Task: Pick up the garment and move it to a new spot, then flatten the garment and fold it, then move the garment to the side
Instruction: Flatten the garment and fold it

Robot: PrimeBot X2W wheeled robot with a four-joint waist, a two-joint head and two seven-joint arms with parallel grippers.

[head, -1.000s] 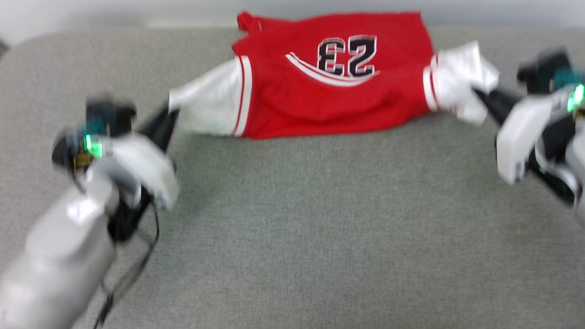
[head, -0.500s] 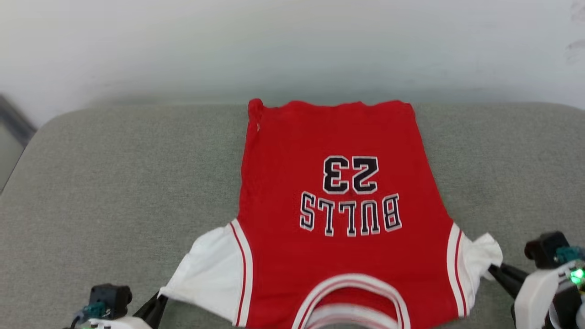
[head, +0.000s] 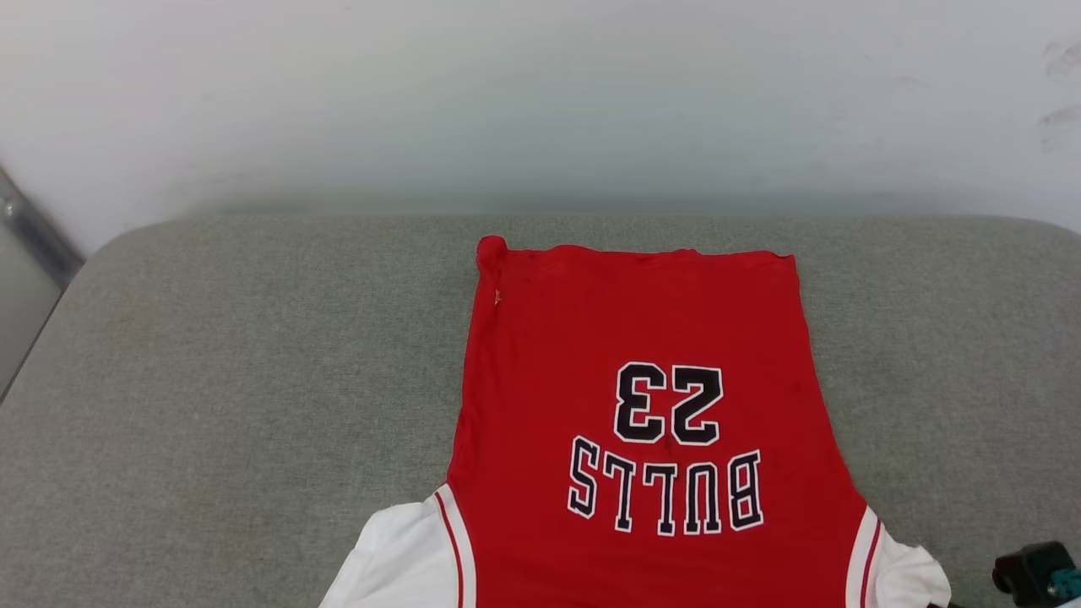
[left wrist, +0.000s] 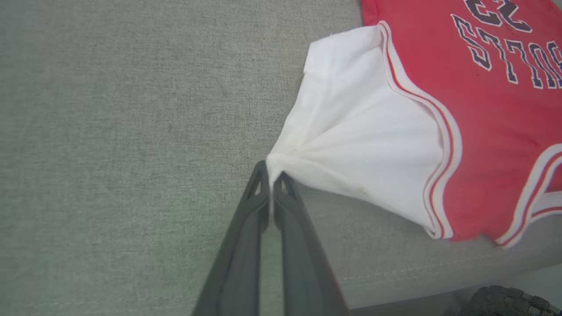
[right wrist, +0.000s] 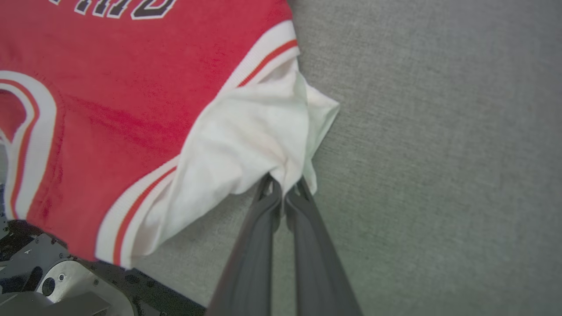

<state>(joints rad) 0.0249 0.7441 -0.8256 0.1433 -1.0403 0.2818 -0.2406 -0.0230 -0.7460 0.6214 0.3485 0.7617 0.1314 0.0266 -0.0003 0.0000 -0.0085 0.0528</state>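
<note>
The red shirt [head: 642, 338], white-sleeved, is being held spread flat on the grey cushion [head: 253, 380], "BULLS 23" facing up, collar end overhanging the near edge.

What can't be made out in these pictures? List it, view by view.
- Head view: the garment runs off the bottom edge, so its near part is cut off.
- Left wrist view: the lettering is cut by the top and right edges.
- Right wrist view: the bunched white sleeve hangs over the tips of the right gripper, hiding how much cloth is pinched.
- All views: the garment's underside lies against the grey cushion.
</note>
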